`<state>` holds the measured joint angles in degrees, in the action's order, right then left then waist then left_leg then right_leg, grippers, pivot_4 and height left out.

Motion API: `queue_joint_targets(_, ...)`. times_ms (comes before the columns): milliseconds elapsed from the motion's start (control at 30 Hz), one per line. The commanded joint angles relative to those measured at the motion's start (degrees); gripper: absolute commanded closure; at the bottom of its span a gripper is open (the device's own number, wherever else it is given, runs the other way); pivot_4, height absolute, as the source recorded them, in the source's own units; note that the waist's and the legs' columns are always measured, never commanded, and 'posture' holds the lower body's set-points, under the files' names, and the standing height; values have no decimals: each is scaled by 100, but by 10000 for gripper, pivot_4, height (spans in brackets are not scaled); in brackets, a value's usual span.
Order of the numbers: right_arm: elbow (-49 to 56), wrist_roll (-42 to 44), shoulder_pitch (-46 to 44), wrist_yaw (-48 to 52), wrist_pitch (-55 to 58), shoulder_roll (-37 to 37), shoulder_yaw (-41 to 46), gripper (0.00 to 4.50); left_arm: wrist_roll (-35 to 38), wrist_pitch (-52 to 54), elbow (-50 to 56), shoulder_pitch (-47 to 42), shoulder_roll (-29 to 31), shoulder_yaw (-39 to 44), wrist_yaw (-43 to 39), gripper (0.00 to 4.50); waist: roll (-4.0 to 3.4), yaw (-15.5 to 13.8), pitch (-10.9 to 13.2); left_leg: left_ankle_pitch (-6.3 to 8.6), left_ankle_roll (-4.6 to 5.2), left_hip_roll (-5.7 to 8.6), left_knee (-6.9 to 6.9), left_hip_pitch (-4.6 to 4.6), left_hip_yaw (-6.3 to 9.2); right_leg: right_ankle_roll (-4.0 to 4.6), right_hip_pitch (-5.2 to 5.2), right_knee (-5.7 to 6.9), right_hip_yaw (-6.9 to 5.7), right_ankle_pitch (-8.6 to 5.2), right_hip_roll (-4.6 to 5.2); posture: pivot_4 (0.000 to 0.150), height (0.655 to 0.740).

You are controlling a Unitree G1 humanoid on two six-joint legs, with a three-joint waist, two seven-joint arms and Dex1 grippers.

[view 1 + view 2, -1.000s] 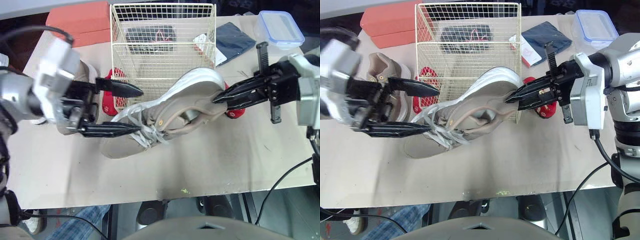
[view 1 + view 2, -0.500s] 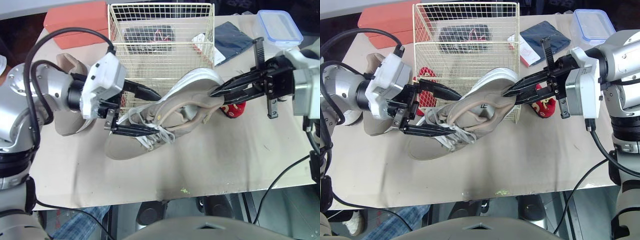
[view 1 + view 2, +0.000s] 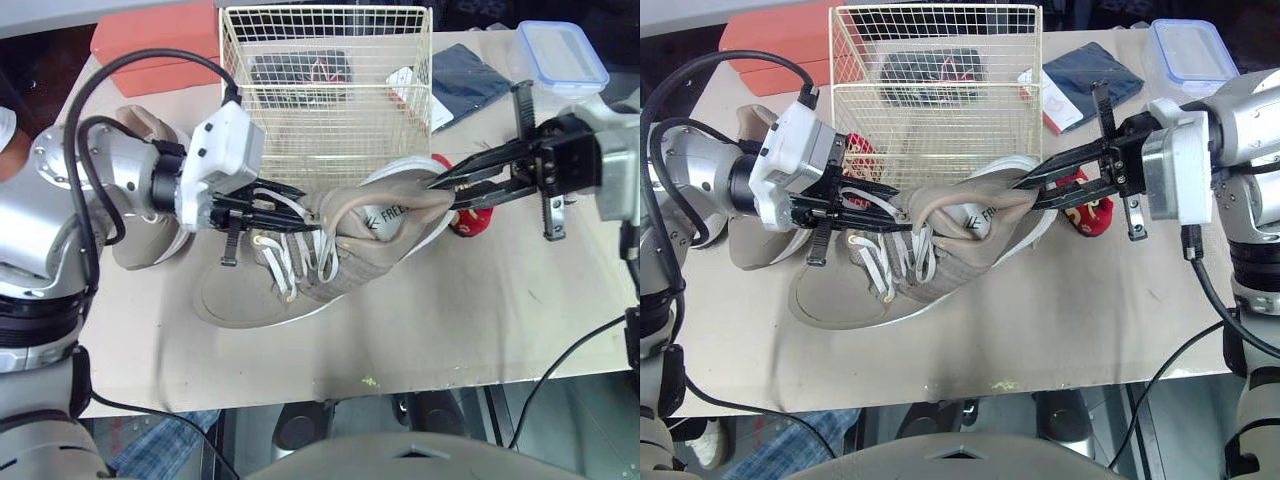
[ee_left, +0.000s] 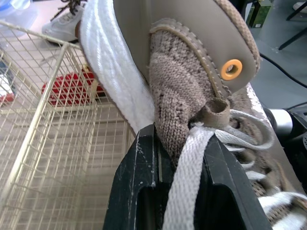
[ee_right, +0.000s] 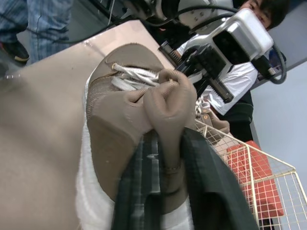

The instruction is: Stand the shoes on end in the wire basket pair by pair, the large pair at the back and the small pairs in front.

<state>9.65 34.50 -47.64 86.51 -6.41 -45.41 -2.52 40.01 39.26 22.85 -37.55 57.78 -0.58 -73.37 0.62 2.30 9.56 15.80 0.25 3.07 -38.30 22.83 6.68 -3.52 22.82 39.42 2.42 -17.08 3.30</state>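
While both claws grip it, a large beige sneaker (image 3: 300, 285) stretches across the table (image 3: 470, 310) just in front of the wire basket (image 3: 330, 130). Its toe points to the robot's left and sits low over the table, and its heel end is up near the basket's front right corner. Whether the sole touches the table cannot be told.

The left claw (image 3: 306, 218) is closed on the lace area. In the left wrist view its two black fingers (image 4: 139, 191) pinch the knit edge of the upper with a white lace caught between them. The right claw (image 3: 442, 190) reaches in from the right and is clamped on the padded heel collar. The right wrist view shows the collar bunched between its fingers (image 5: 206, 191).

A second beige sneaker (image 3: 138, 248) lies on the table at the left, partly behind the left arm. Two small red shoes rest outside the basket — one (image 4: 72, 88) at its left side, seen through the mesh, and the other (image 3: 470, 220) on the table just under the right claw.

Inside the basket, a dark item (image 3: 300, 68) lies at the back; what it is cannot be made out. Behind the basket to the left is an orange box (image 3: 150, 45). To the right are a dark blue packet (image 3: 468, 80) and a clear container with a blue-rimmed lid (image 3: 560, 55).
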Motion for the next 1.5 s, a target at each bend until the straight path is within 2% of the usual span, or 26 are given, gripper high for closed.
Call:
queue_joint_targets(33, 170, 181, 64, -254, 459, -239, 414, 21585, 225, -105, 140, 29, -83, 367, 35, 42788, 0, 1, 0, 0, 0, 0, 0, 0, -1, 0, 0, 0, 1, 0, 0, 1500, 7400)
queue_joint_targets(167, 143, 371, 310, -360, 987, -528, 726, 3312, 547, 38, 167, 164, -140, 719, 142, 42790, 1, 1, 1, 0, 0, 1, 0, 1, 0, 0, 0, 0, -1, 0, 21, 1500, 7400)
queue_joint_targets(200, 130, 425, 353, -394, 1091, -566, 806, 0, 620, 65, 173, 193, -145, 795, 173, 42791, 1, 1, 1, 0, 0, 1, 0, 1, 1, 0, 0, 0, -1, 0, 22, 1500, 7400)
queue_joint_targets(400, -46, 1303, 928, -1059, 2581, -736, 1511, 0, 864, 5, 20, 176, -525, 1421, 908, 42792, 3, -25, 1, 0, 1, 1, -1, 1, 1, 0, -1, 0, -2, 0, 26, 1500, 7400)
queue_joint_targets(467, -32, 1748, 1089, -1493, 2968, -511, 1792, 0, 502, -412, -37, 49, -890, 1422, 1381, 42792, 4, -44, 0, 0, 1, 2, -2, 1, 2, 0, -3, 0, -4, 0, 28, 1500, 7400)
queue_joint_targets(533, -5, 1840, 1077, -2247, 3081, -108, 1933, 0, 238, -671, -195, -128, -1357, 1402, 1996, 42792, 6, -52, 0, 0, 1, 4, -5, 0, 2, 0, -5, 1, -3, 1, 29, 1500, 7400)
queue_joint_targets(667, 286, 2050, 942, -3961, 4014, 416, 1809, 0, -484, -1228, -297, -233, -2037, 1117, 2800, 42792, 6, -12, -1, 0, 0, 5, -10, -1, -4, -1, 0, 12, 5, 1, 28, 1500, 7400)
queue_joint_targets(767, 793, 2667, 957, -4694, 4576, 847, 1696, 0, -767, -1513, -269, -285, -2588, 956, 3318, 42792, 7, -20, 0, -1, -1, 6, -6, 6, -3, -1, 9, 14, 4, 1, 29, 1500, 7400)
queue_joint_targets(833, 1065, 2729, 901, -5098, 4725, 1127, 1525, 0, -982, -1683, -251, -275, -2915, 820, 3614, 42792, 7, -17, 0, -1, -1, 6, -6, 12, -2, -1, 13, 12, 3, 1, 29, 1500, 7400)
queue_joint_targets(1000, 1185, 2546, 690, -5949, 4876, 1653, 1257, 0, -1275, -1996, -268, -250, -3511, 635, 4066, 42792, 10, -9, -2, -1, 0, 12, -8, 15, -4, -2, 17, 12, 5, 1, 32, 1500, 7400)
queue_joint_targets(1200, 1001, 2424, 354, -6550, 4993, 1992, 1170, 0, -1232, -1933, -137, -56, -3544, 385, 3868, 42792, 9, 20, -2, -1, 0, 13, -7, 15, -6, -2, 24, 25, 6, 1, 30, 1500, 7400)
queue_joint_targets(1233, 945, 2471, 286, -6608, 4994, 2054, 1216, 3900, -1223, -1929, -122, -44, -3528, 367, 3827, 42792, 10, 22, -2, -1, -1, 13, -7, 14, -11, -2, 27, 30, 11, 1, 30, 1500, 7400)
queue_joint_targets(1267, 933, 2520, 249, -6598, 5014, 2078, 1238, 5102, -1216, -1920, -107, -33, -3508, 370, 3811, 42792, 10, 23, -2, -1, -1, 13, -6, 14, -11, -2, 27, 31, 11, 1, 29, 1500, 7400)
queue_joint_targets(1300, 937, 2537, 230, -6577, 5041, 2081, 1245, 8124, -1219, -1913, -94, -21, -3482, 376, 3795, 42792, 9, 20, -2, -1, -1, 12, -6, 13, -10, -2, 29, 32, 10, 1, 28, 1500, 7400)
queue_joint_targets(1500, 948, 2520, 213, -6567, 5097, 2102, 1263, 34754, -1035, -1742, 23, 100, -3431, 416, 3761, 42792, 10, 14, -2, -1, 0, 14, -6, 15, -11, -2, 30, 33, 10, 1, 29, 1500, 7400)
